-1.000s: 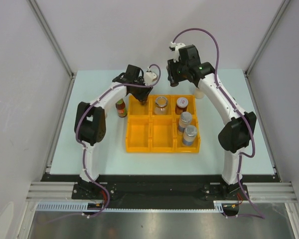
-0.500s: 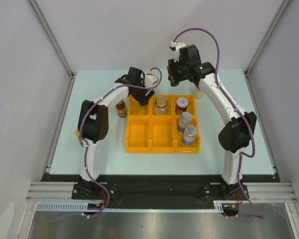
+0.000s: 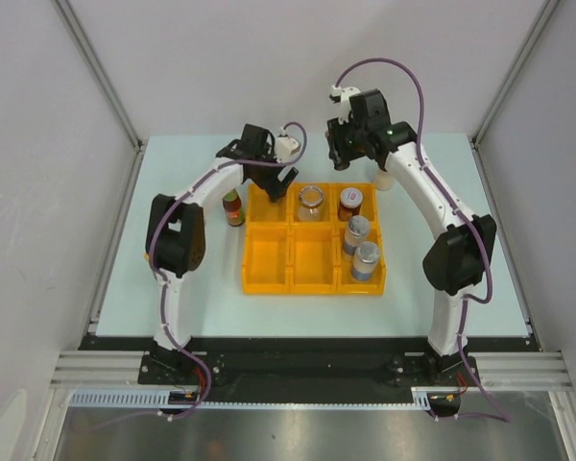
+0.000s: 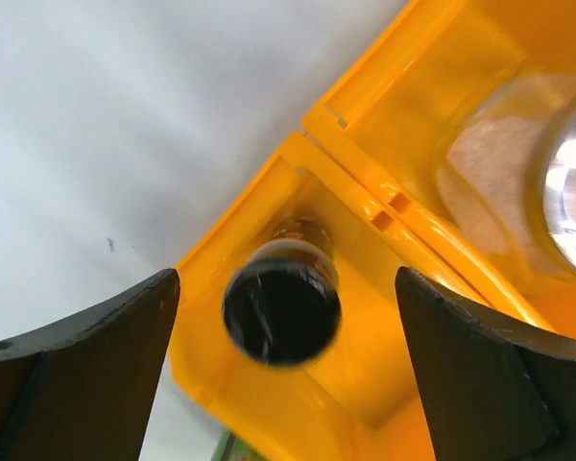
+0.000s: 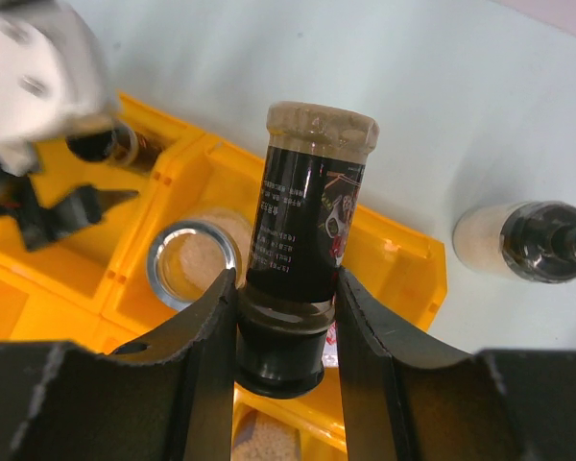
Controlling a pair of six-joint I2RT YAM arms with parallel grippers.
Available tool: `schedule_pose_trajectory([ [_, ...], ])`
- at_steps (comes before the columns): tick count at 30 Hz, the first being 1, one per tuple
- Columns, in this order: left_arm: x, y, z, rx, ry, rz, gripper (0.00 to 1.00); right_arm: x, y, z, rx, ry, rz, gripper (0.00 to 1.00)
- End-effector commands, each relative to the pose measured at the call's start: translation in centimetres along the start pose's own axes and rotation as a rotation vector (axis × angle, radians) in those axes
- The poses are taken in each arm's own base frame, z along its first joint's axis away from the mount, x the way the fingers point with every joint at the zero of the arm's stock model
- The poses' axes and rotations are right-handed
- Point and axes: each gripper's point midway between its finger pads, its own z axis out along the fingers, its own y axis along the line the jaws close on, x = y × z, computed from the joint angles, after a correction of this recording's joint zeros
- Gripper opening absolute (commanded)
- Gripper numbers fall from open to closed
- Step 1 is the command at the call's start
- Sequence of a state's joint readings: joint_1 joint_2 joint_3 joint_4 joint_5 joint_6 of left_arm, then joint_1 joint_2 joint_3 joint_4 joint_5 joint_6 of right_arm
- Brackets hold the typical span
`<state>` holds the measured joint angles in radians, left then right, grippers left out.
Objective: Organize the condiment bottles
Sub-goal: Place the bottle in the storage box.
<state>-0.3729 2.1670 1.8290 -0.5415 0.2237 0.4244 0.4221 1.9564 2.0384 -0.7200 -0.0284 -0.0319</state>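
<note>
My left gripper (image 4: 286,322) stands open over the yellow tray's (image 3: 266,257) back-left compartment, its fingers apart on either side of a black-capped bottle (image 4: 281,312) that stands there untouched. My right gripper (image 5: 286,317) is shut on the black cap of a dark-labelled bottle (image 5: 307,221), held in the air above the tray's back edge (image 5: 403,259). In the top view the left gripper (image 3: 276,184) and right gripper (image 3: 340,158) sit near the tray's back row. A silver-lidded clear jar (image 3: 311,200), a white-lidded jar (image 3: 350,202) and two blue-labelled shakers (image 3: 361,246) stand in the tray.
A slim red-and-green sauce bottle (image 3: 233,207) stands on the table left of the tray. A black-capped jar of white grains (image 5: 528,242) stands behind the tray's right corner. The tray's front-left and front-middle compartments hold nothing.
My left gripper has opened and let go of the black-capped bottle in the back-left compartment. The right arm, still holding its bottle, has barely shifted.
</note>
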Motion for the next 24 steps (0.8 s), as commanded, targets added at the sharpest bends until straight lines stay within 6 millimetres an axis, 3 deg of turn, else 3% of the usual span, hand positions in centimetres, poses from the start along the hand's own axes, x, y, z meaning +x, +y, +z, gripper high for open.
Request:
schedule_pose_trajectory([
  [1,-8.2,0.6,-9.0,-0.019,-0.248,-0.005,1.0,-1.3,-0.2,-2.5,-0.034,-0.064,-0.094,0.0],
  [6,-10.0,-1.3,-14.6,0.022,-0.338,0.008,0.99,0.1,-0.2,-3.8,-0.086,-0.06,-0.163,0.0],
  [8,-10.2,-2.2,-15.7,0.052,-0.356,0.009,1.0,1.1,0.1,-4.1,-0.112,-0.058,-0.206,0.0],
  [9,-10.4,-2.5,-16.7,0.059,-0.37,0.009,1.0,0.8,0.4,-5.3,-0.122,-0.083,-0.224,0.0],
  [10,-10.3,-2.9,-17.0,0.079,-0.372,0.004,1.0,1.9,1.0,-5.2,-0.155,-0.073,-0.24,0.0],
  [13,-9.8,-4.8,-17.1,0.194,-0.36,-0.006,1.0,2.3,2.4,-6.8,-0.187,-0.108,-0.336,0.0],
  [14,-9.5,-5.4,-17.1,0.234,-0.353,-0.002,1.0,3.7,2.8,-6.8,-0.198,-0.088,-0.36,0.0],
  [16,-8.9,-7.4,-16.7,0.368,-0.33,-0.014,1.0,4.1,4.3,-7.8,-0.198,-0.114,-0.45,0.0],
  [17,-8.0,-8.3,-16.1,0.441,-0.292,-0.04,1.0,5.2,4.8,-7.6,-0.204,-0.093,-0.472,0.0],
  [18,-8.6,-9.3,-16.7,0.52,-0.314,-0.039,0.99,5.4,5.4,-7.8,-0.213,-0.096,-0.503,0.0],
  [20,-7.8,-10.1,-16.0,0.605,-0.276,-0.071,1.0,5.7,7.2,-8.8,-0.247,-0.108,-0.537,0.0],
  [24,-8.7,-10.0,-16.8,0.717,-0.323,-0.093,1.0,5.5,8.7,-9.9,-0.269,-0.139,-0.575,0.0],
])
